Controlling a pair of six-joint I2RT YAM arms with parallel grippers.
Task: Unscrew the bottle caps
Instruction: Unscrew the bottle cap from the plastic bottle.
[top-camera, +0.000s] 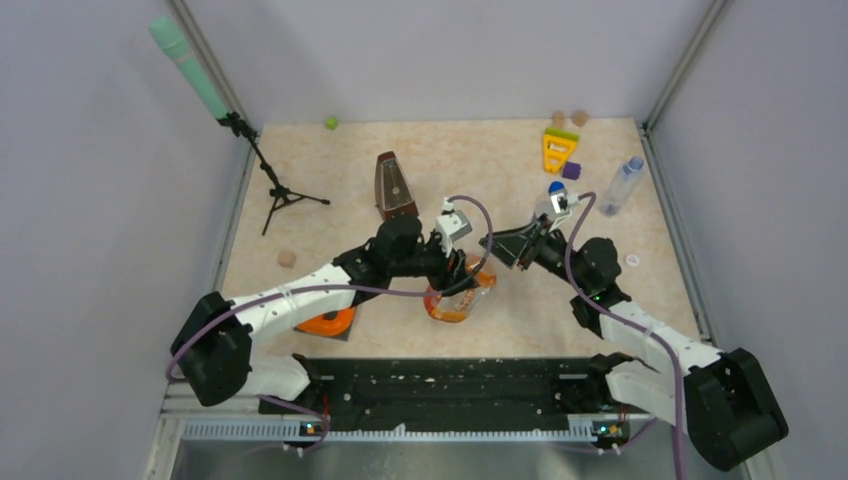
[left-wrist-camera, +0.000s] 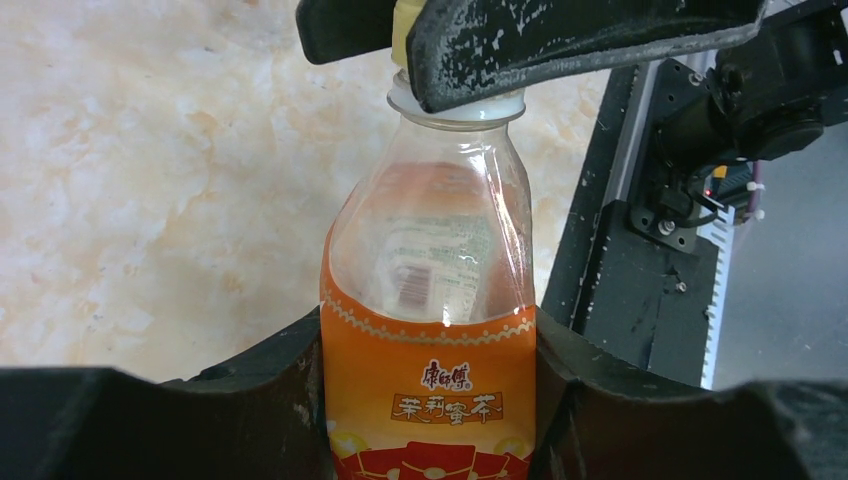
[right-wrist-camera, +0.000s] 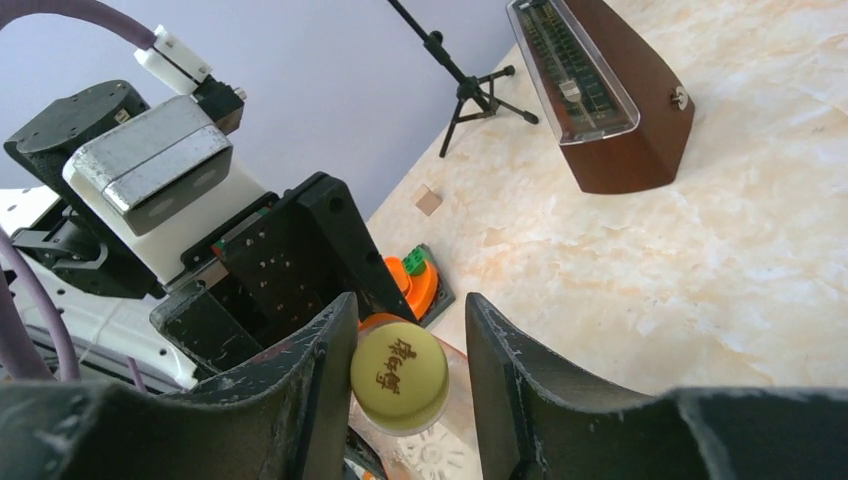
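L hand (left-wrist-camera: 430, 355) grips orange bottle (left-wrist-camera: 430, 250); R hand (right-wrist-camera: 408, 340) straddles yellow cap (right-wrist-camera: 398, 378).

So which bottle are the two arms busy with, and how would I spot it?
Start at the brown metronome in the middle of the table and look just nearer the robot. There the left hand clasps the squat bottle. Its orange label and yellow cap set it apart from the slim clear bottle near the table's right edge.
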